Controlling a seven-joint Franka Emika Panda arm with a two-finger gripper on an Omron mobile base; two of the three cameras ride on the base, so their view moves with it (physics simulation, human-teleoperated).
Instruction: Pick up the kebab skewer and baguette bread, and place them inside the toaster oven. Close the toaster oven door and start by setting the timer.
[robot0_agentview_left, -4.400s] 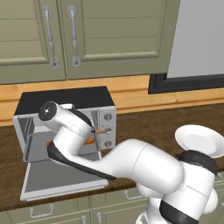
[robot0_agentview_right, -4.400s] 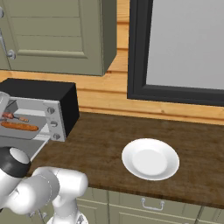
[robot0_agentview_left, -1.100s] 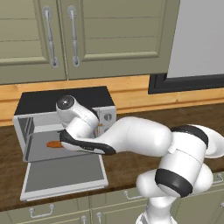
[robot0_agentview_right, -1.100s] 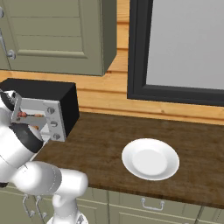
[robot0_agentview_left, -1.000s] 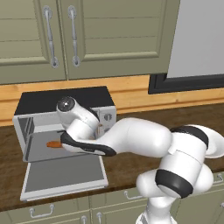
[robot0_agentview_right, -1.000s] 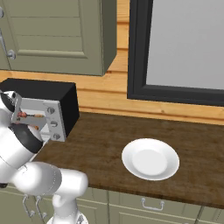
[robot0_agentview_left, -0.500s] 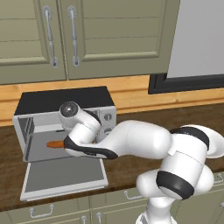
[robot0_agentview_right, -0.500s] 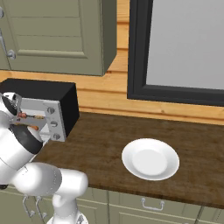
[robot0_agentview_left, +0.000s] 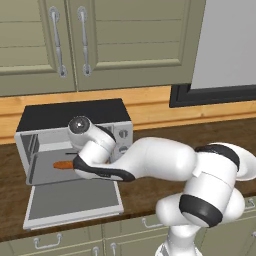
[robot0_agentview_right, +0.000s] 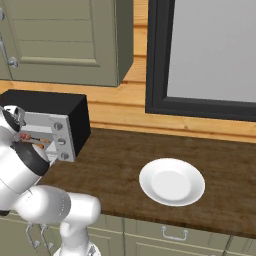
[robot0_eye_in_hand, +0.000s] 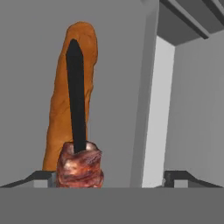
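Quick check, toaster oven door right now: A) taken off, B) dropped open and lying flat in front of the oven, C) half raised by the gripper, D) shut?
B: in the left base view the toaster oven door lies flat in front of the toaster oven, and the baguette sits in the open cavity.

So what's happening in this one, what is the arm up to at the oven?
The white arm reaches into the open toaster oven, its door folded down flat. The hand view looks into the oven cavity: the baguette lies inside, with the kebab skewer in front of it, and the claw stands open around the skewer's near end. The white plate on the counter is bare. Door and timer remain to be done.
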